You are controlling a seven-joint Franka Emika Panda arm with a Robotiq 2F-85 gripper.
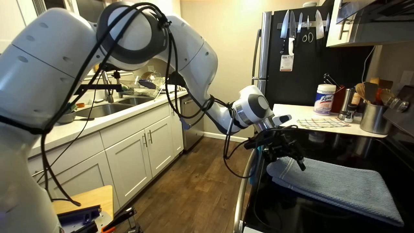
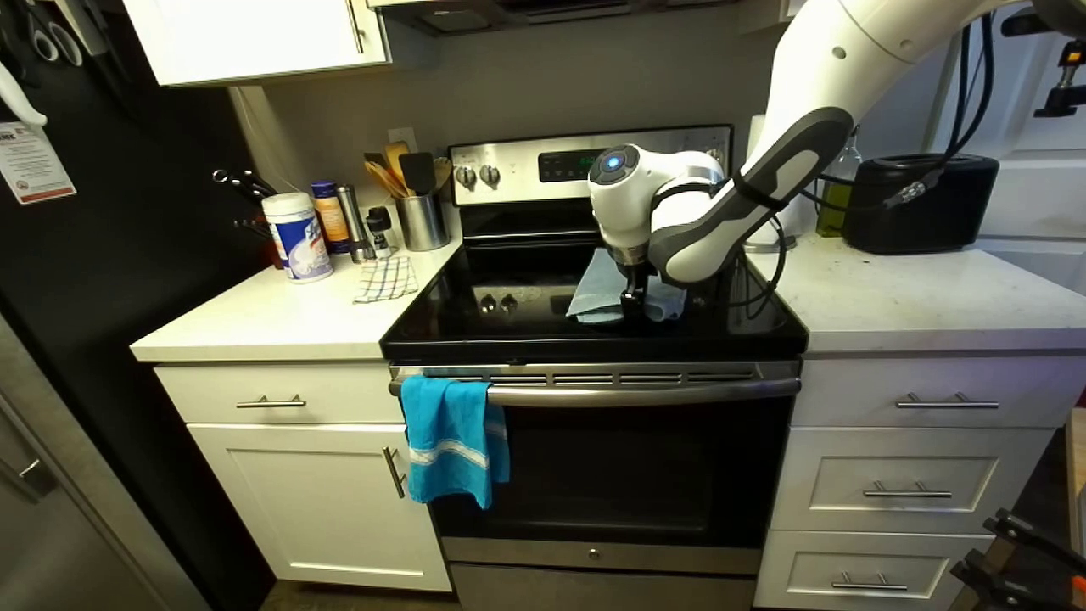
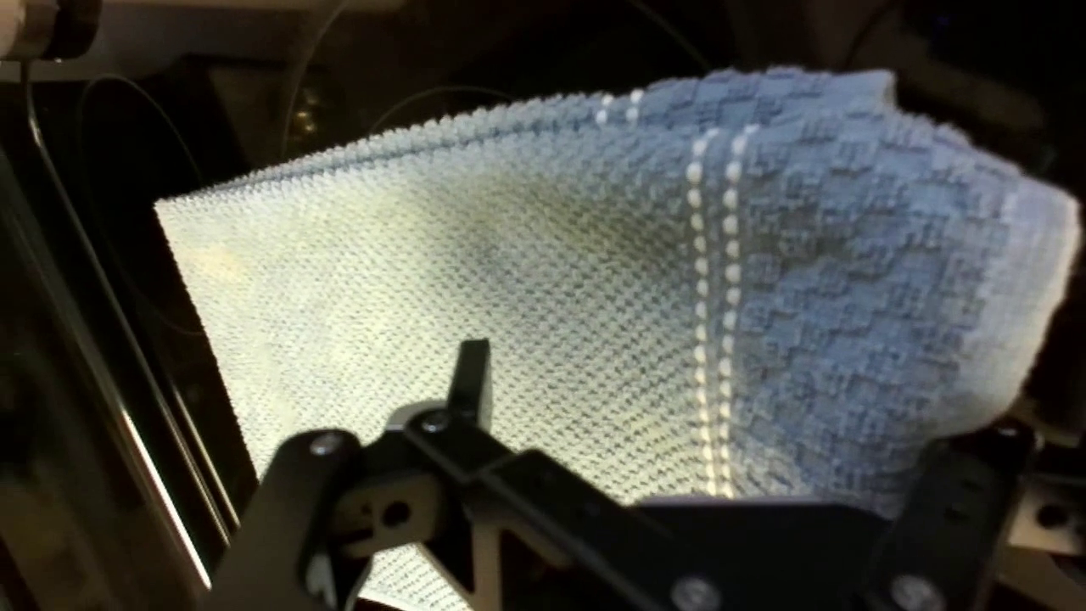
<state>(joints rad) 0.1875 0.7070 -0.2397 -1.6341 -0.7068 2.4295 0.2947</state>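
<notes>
A folded blue-grey towel (image 1: pixel 343 186) lies on the black glass stovetop (image 1: pixel 291 207). It shows in both exterior views, partly behind the arm on the stove (image 2: pixel 607 284). Over the towel's near end my gripper (image 1: pixel 288 159) points downward, jaws wide apart and nothing held. In the wrist view the towel (image 3: pixel 339 280) fills most of the picture, with a double white stitched line near one end. One finger (image 3: pixel 472 382) stands over its lighter, plain-weave part; the opposite finger is dark, its tip hard to make out. Whether a fingertip touches the cloth, I cannot tell.
A wipes canister (image 2: pixel 297 238), a utensil holder (image 2: pixel 422 222) and a checkered cloth (image 2: pixel 386 280) are on the counter beside the stove. A turquoise towel (image 2: pixel 454 441) hangs from the oven handle (image 2: pixel 645 395). Across the stove stands a black toaster (image 2: pixel 920 208).
</notes>
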